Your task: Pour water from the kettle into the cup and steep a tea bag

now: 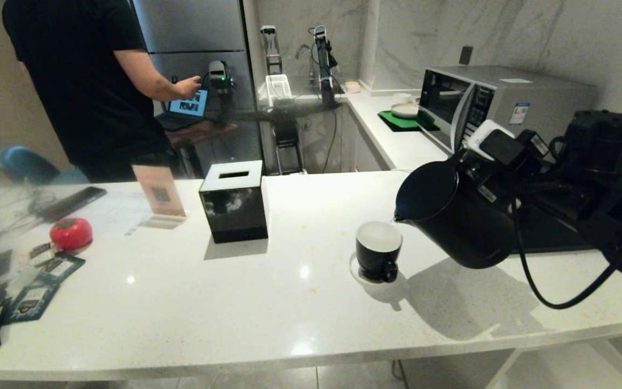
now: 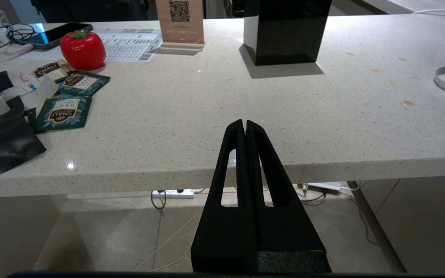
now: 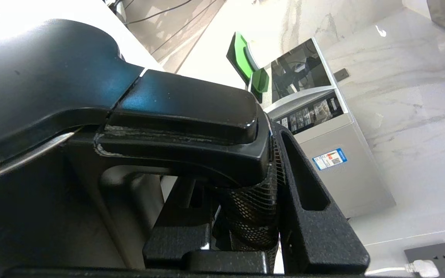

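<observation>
My right gripper (image 1: 492,156) is shut on the loop handle (image 3: 176,112) of the matte black kettle (image 1: 454,216) and holds it off the counter. The kettle is tilted to the left, with its spout just above the right rim of the cup (image 1: 378,249). The black cup has a white inside and stands on a white saucer (image 1: 355,270) in the middle of the counter. In the right wrist view the handle fills the space between the fingers (image 3: 303,181). My left gripper (image 2: 244,122) is shut and empty, parked in front of the counter's near edge. The tea bags are in their packets on the left of the counter.
A black cube tissue box (image 1: 234,202) stands left of the cup, with a QR sign (image 1: 159,194), a red tomato-shaped object (image 1: 71,232) and several flat blue packets (image 2: 66,112) farther left. A microwave (image 1: 484,102) sits at the back right. A person (image 1: 84,81) stands at the back left.
</observation>
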`<state>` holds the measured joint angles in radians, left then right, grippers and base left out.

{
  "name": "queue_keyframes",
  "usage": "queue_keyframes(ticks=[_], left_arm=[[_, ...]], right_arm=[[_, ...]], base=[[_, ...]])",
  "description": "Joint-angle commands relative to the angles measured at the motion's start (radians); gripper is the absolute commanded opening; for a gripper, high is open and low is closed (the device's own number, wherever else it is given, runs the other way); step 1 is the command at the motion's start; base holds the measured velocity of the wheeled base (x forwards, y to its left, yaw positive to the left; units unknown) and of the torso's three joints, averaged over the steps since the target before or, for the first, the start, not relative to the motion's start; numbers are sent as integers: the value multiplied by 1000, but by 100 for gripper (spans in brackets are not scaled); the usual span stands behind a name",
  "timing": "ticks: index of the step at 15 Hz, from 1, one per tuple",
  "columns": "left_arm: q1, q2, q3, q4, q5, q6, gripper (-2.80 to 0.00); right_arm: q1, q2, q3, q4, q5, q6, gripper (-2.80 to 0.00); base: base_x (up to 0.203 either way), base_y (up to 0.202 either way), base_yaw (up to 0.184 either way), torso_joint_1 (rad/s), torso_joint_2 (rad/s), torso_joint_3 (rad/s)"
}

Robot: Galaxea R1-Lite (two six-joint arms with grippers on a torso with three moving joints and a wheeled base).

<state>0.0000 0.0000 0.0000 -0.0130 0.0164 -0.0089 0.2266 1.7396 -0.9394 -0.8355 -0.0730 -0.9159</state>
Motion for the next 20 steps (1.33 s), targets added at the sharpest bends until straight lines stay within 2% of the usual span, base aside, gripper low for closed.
queue_keyframes(ticks=[1, 20], left_arm=[[0, 2, 0, -1, 0, 0, -280], [0, 2, 0, -1, 0, 0, -280]], right_arm=[[0, 3, 1, -5, -1, -9, -280], [0, 0, 8, -9, 1, -53, -280]], base=[[0, 0, 0, 0, 0, 0], [0, 0, 0, 0, 0, 0]])
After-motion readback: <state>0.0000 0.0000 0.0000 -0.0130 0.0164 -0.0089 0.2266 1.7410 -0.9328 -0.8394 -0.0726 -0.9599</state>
